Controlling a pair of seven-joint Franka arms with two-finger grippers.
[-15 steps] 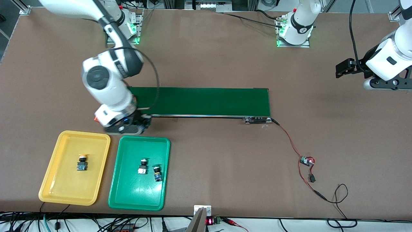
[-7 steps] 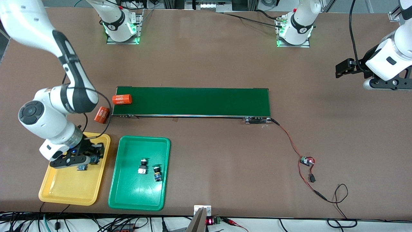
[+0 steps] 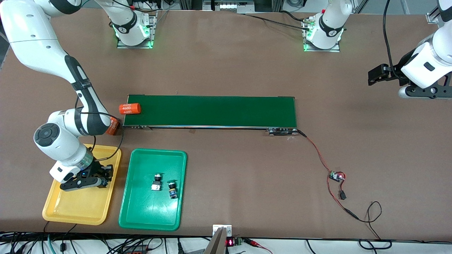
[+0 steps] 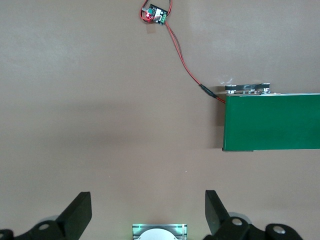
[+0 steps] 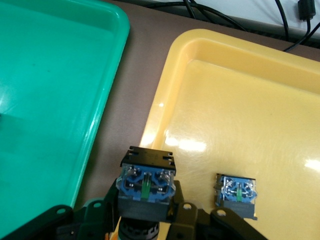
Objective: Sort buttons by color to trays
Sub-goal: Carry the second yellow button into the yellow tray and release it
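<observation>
The right gripper (image 3: 100, 175), fingers clamped, hangs low at the front view's lower left, while the left gripper (image 4: 148, 212) waits spread wide at its upper right.

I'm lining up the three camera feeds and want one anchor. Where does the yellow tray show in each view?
Front view: the yellow tray lies at the right arm's end of the table, beside the green tray, under the right gripper.
Right wrist view: yellow tray fills the right side of the picture.
Left wrist view: not in it.
Shared landmark: the green tray shows in the front and right wrist views.
</observation>
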